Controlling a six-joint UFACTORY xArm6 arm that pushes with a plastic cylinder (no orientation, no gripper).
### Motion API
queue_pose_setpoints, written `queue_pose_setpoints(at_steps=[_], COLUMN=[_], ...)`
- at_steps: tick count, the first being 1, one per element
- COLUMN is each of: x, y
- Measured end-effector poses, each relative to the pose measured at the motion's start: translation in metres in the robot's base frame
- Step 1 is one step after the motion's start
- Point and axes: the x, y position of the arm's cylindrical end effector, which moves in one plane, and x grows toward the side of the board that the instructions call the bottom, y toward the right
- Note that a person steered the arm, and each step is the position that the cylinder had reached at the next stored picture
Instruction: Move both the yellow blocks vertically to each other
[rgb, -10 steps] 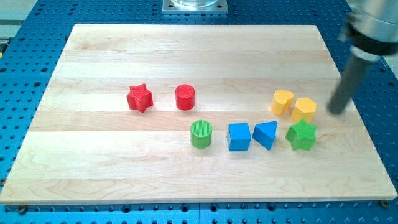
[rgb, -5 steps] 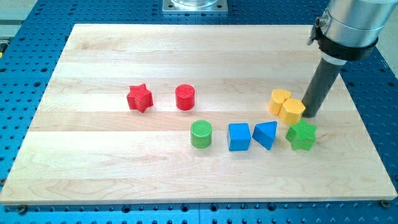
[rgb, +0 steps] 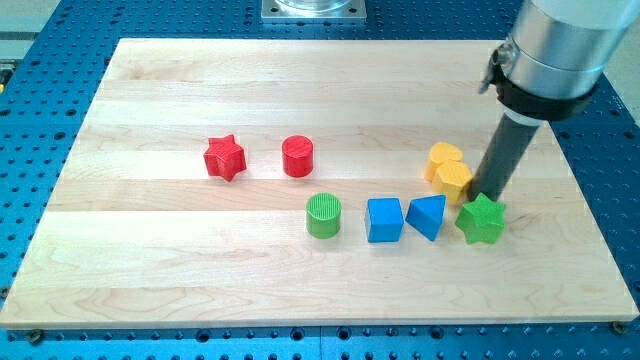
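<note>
Two yellow blocks touch at the view's right. One yellow block (rgb: 444, 157) sits up and to the left. The other yellow block (rgb: 456, 180) sits just below and to the right of it. My tip (rgb: 489, 194) stands against the right side of the lower yellow block, just above the green star (rgb: 481, 220). The rod rises from it toward the view's top right.
A blue triangular block (rgb: 427, 216), a blue cube (rgb: 384, 219) and a green cylinder (rgb: 323, 215) lie in a row left of the green star. A red cylinder (rgb: 298, 156) and a red star (rgb: 224, 157) lie farther left. The wooden board (rgb: 160, 270) sits on a blue perforated table.
My tip moved left and down and pushed the lower yellow block left against the upper one. Both yellow blocks shifted slightly left. The green star moved a little left.
</note>
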Motion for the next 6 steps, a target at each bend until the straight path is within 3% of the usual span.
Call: queue_pose_setpoints(at_steps=[3, 4, 6], x=[-0.046, -0.007, -0.015], y=[-0.061, 0.028, -0.003])
